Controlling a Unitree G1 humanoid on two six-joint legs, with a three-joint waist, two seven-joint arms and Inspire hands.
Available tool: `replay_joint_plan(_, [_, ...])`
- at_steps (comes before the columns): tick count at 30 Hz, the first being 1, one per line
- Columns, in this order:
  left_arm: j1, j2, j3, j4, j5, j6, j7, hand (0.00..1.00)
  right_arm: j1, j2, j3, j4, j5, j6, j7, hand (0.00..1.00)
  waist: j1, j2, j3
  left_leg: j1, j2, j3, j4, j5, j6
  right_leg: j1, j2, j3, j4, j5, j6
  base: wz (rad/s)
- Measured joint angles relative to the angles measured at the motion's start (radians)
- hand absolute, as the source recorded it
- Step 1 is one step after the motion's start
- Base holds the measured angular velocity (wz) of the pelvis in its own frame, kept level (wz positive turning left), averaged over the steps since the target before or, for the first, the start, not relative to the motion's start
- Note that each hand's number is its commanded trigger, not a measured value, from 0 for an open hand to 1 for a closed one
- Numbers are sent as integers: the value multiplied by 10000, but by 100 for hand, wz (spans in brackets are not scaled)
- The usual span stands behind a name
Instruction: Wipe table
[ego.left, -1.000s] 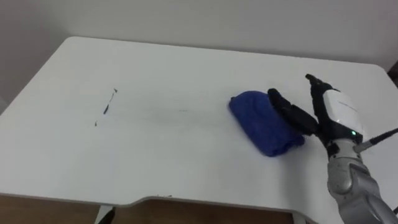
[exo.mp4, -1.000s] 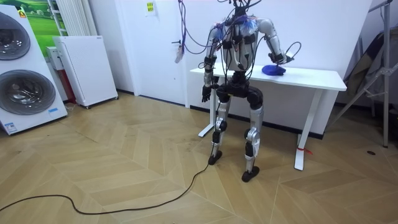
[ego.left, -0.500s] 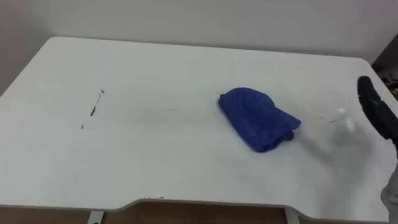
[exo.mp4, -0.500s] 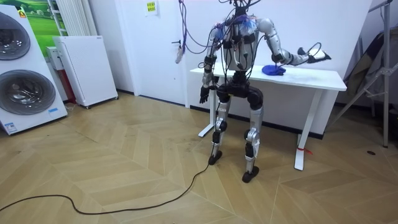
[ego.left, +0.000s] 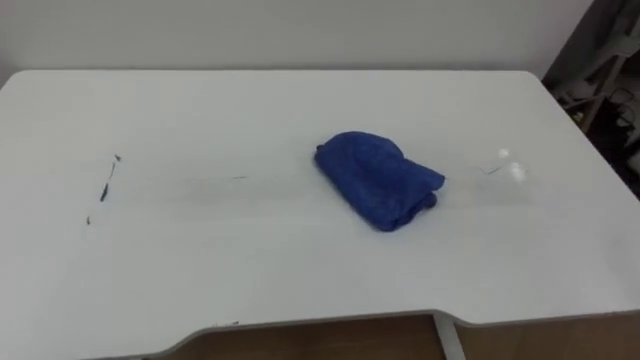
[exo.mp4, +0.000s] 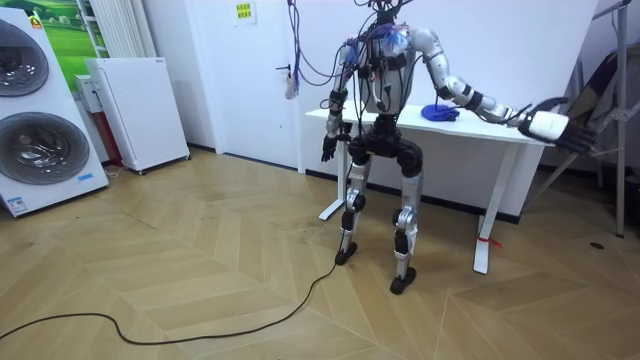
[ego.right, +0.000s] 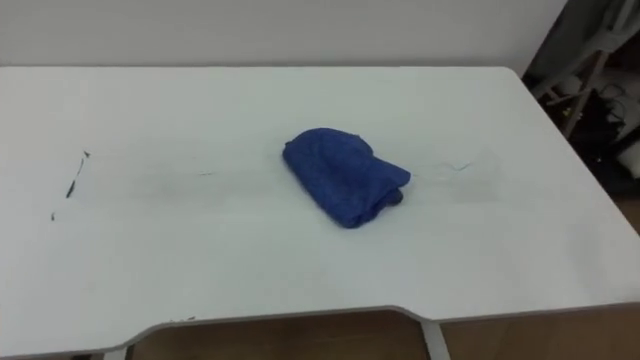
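Note:
A crumpled blue cloth (ego.left: 378, 178) lies alone on the white table (ego.left: 250, 270), right of its middle, with nothing touching it. Thin dark marks (ego.left: 103, 185) streak the tabletop at the far left. In the room view I stand at the table's front edge, and the cloth (exo.mp4: 440, 112) rests on the top beside me. My right arm is stretched out sideways, and my right hand (exo.mp4: 552, 125) hangs in the air past the table's end at the room view's right, fingers straight. My left hand (exo.mp4: 327, 150) hangs relaxed at my side, below the tabletop.
White spots of glare show on the table right of the cloth. Dark folded frames (exo.mp4: 600, 90) stand past the table's right end, close to my outstretched hand. Washing machines (exo.mp4: 40, 120) and a white cabinet (exo.mp4: 135, 105) stand far left.
My right hand has left the cloth and swung out to the right, past the table's end. The cloth stays put; the eye view has shifted towards the right.

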Motion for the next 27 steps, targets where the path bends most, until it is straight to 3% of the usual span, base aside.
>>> replay_joint_plan(5, [139, 15, 270, -34, 2, 82, 0, 0, 239, -51, -1373, 1325, 2941, -78, -764, 0, -308, 176, 22, 43, 9, 120, 1, -34, -5, -139, 69, 517, 34, -127, -41, -9])
replay_joint_plan(9, [147, 26, 311, -143, -58, 138, 0, 0, 293, -49, -1520, 2016, 4685, -85, -1023, 0, -502, 391, 12, 24, 9, 151, -10, -48, 1, -271, 172, 962, 50, -185, -89, -9])
replay_joint_plan(14, [164, 39, 395, -150, -103, 144, 26, 0, 551, -14, -1981, 2557, 6435, -180, -1294, 0, -713, 479, -27, -45, 9, 196, -22, -71, 9, -271, 195, 998, 76, -180, -104, 0])
replay_joint_plan(18, [73, 18, 337, -79, -104, 144, 24, 0, 838, 612, -1798, 2707, 6712, -448, -1096, 0, -667, 507, -21, -115, 16, 189, -64, -82, -1, -272, 200, 984, 78, -191, -123, 2])
replay_joint_plan(21, [-44, -50, -234, 331, -99, 138, 24, 0, 1244, 1455, -410, 2786, 6420, -432, -325, 0, -509, 526, -25, -71, 25, 178, -52, -119, -1, -282, 198, 952, 222, -192, -122, 0])
replay_joint_plan(23, [-305, -277, -511, 1042, -92, 121, 23, 0, 1367, 2176, 1003, 2951, 5035, -253, 438, 0, -262, 584, 7, -35, 37, 260, -53, -146, 5, -324, 201, 954, 230, -191, -122, -15])
replay_joint_plan(25, [-373, -440, -686, 1310, -109, 113, 22, 0, 1329, 2394, 2130, 3038, 3958, 14, 1054, 0, 55, 666, 25, 56, 89, 327, 18, -240, 6, -297, 260, 957, 234, -174, -141, -26])
replay_joint_plan(27, [-299, -518, -1073, 1397, -96, 112, 22, 0, 1279, 2434, 3326, 3045, 3038, 48, 1587, 0, 231, 750, 51, 34, 119, 278, 189, -351, 8, -249, 296, 943, 231, -169, -147, -9])
